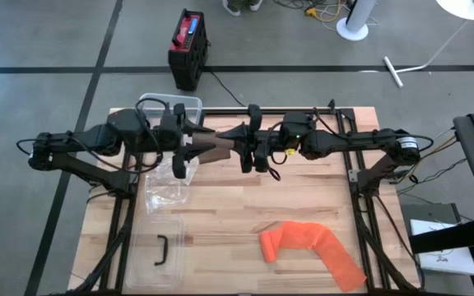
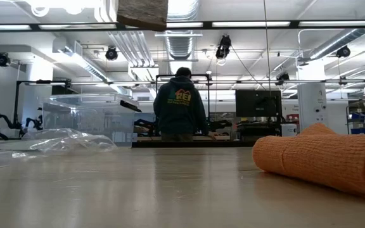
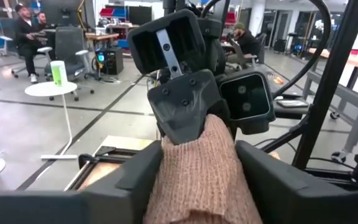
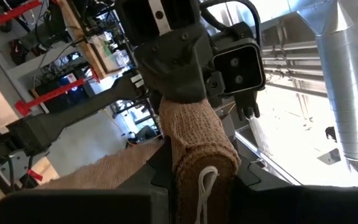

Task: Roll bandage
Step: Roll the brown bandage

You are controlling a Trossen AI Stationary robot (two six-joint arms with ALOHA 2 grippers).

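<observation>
both arms raised, meeting nose to nose above the table's back edge. left gripper (image 1: 202,148) is closing on one end of the tan bandage roll (image 1: 219,149), right gripper clamps the other. no readable labels.

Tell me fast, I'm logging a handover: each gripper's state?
Left gripper: closing on the tan bandage roll.
Right gripper: closed on the same roll.

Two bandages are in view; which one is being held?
The tan bandage, held above the table by the right gripper, with the left gripper closing on it. The orange bandage lies untouched on the table.
</observation>
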